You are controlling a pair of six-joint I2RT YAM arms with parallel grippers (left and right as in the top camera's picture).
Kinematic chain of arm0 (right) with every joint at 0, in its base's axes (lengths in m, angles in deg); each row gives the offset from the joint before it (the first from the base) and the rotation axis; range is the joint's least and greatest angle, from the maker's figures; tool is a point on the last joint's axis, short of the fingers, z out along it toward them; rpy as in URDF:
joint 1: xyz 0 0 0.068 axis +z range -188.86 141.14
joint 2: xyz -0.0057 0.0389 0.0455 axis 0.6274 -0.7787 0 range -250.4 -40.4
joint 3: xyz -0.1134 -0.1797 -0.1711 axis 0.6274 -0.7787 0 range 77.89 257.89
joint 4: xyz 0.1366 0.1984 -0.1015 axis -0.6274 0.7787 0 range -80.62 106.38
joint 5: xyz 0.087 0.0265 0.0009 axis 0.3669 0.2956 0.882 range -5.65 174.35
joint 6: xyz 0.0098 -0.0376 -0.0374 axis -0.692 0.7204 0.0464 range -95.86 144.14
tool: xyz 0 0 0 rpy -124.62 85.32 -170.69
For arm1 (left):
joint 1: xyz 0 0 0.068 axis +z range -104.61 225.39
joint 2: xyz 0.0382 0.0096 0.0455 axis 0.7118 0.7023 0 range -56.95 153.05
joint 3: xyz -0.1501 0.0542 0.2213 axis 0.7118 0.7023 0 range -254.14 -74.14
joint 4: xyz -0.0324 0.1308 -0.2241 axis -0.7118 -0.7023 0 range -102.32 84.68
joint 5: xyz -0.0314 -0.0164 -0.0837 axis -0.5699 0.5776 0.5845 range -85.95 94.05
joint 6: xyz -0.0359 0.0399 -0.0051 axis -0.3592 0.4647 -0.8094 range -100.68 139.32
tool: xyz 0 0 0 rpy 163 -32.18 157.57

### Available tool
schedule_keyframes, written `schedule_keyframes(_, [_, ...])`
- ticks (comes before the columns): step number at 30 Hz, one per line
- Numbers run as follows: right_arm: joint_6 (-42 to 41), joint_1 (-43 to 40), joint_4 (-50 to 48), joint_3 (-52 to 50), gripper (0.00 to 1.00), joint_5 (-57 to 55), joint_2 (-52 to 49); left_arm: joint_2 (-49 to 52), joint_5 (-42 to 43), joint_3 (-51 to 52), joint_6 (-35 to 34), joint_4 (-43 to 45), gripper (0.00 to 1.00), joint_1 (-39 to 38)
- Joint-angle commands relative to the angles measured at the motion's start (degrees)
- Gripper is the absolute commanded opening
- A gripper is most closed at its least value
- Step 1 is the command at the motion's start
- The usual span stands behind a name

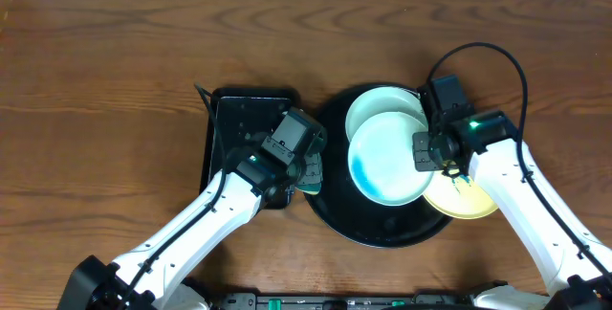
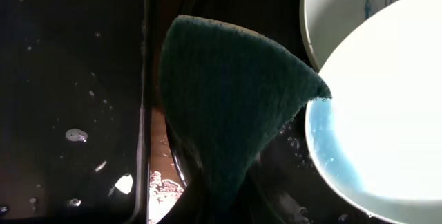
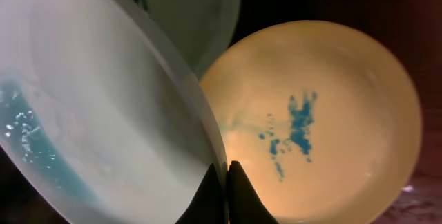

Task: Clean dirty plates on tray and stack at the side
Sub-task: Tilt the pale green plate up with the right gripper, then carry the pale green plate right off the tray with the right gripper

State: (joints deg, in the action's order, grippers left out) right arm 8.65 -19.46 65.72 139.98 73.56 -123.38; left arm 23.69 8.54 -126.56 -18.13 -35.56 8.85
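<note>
My right gripper point(image 1: 424, 152) point(image 3: 225, 172) is shut on the rim of a pale mint plate point(image 1: 387, 157) point(image 3: 90, 113) and holds it tilted over the round black tray point(image 1: 330, 210). Blue liquid pools at the plate's lower left edge point(image 2: 331, 155). A second mint plate point(image 1: 375, 106) lies behind it on the tray. The pale yellow plate point(image 1: 469, 200) point(image 3: 324, 120), with teal-blue stains, lies under my right gripper. My left gripper point(image 1: 304, 168) is shut on a green sponge point(image 2: 235, 99), whose tip is clear of the held plate's left rim.
A rectangular black tray point(image 1: 239, 123) point(image 2: 69, 79), wet with droplets, sits left of the round tray on the brown wooden table point(image 1: 105, 80). The left arm crosses the front of it.
</note>
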Motion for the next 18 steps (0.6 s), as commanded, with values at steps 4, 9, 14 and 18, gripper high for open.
schedule_keyframes(4, [-3.1,5.1,0.3,1.2,0.01,-10.0,1.0,0.2,-0.7,0.7,0.4,-0.1,0.11,0.3])
schedule_keyframes(9, [-5.1,10.7,0.1,1.2,0.01,-17.1,1.0,0.2,-0.7,0.7,0.4,-0.1,0.11,0.3])
schedule_keyframes(14, [-8.3,17.5,0.0,1.7,0.01,-26.3,1.0,0.2,-0.7,0.7,0.4,-0.1,0.11,0.3])
schedule_keyframes(18, [-10.9,22.7,0.0,2.4,0.01,-34.3,1.0,0.2,-0.7,0.7,0.4,-0.1,0.11,0.3])
